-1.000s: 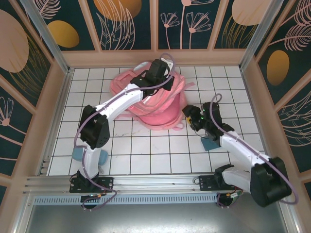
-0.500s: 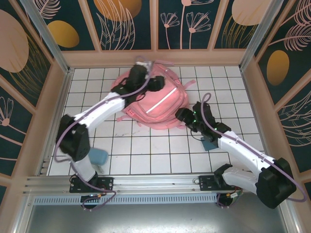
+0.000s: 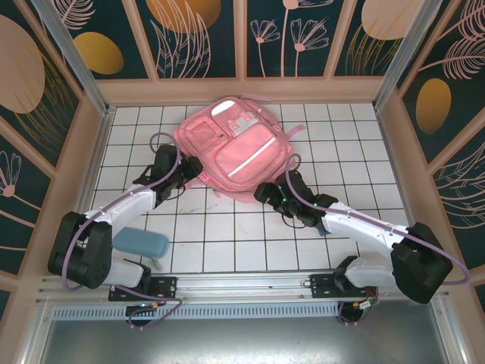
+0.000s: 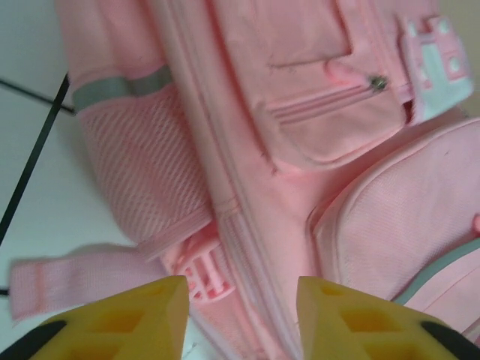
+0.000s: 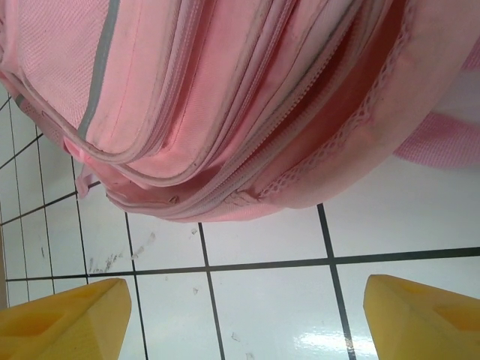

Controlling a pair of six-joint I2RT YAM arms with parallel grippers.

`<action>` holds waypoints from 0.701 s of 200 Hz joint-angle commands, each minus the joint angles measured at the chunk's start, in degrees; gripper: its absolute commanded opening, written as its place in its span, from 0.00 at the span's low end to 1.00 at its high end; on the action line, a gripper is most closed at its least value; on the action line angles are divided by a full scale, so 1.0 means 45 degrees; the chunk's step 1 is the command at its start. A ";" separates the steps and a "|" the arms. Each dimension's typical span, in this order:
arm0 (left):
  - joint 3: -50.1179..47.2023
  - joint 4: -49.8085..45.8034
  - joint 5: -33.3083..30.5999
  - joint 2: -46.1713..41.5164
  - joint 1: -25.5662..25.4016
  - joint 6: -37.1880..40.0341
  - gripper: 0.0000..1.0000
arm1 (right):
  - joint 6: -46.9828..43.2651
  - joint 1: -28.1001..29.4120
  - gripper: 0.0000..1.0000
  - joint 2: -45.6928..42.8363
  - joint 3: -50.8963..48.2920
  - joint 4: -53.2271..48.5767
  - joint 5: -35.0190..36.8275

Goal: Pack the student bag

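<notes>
Two grippers flank the pink student bag (image 3: 239, 152), which lies flat, pockets up, at the upper middle of the white tiled table (image 3: 227, 227). The left gripper (image 4: 238, 304) is released, empty, over the bag's mesh side pocket. The right gripper (image 5: 247, 300) gapes wide, empty, beside its lower edge. A blue case (image 3: 140, 243) lies lower left.

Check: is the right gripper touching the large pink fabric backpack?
Apart. Right wrist view: bare white tile shows between the right gripper, fingers open, and the large pink fabric backpack.
</notes>
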 commanded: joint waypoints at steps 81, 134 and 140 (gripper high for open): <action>0.1776 0.2777 0.2198 0.3721 0.0962 -0.0055 0.34 | 0.0716 0.0743 0.80 0.0950 0.1142 0.0118 0.0849; 0.2158 0.3174 0.2713 0.4898 0.1146 -0.0439 0.33 | 0.0684 0.0919 0.78 0.1262 0.1475 -0.0007 0.1130; 0.2187 0.3082 0.2674 0.4927 0.1146 -0.0520 0.36 | 0.0703 0.0958 0.78 0.1262 0.1519 -0.0077 0.1209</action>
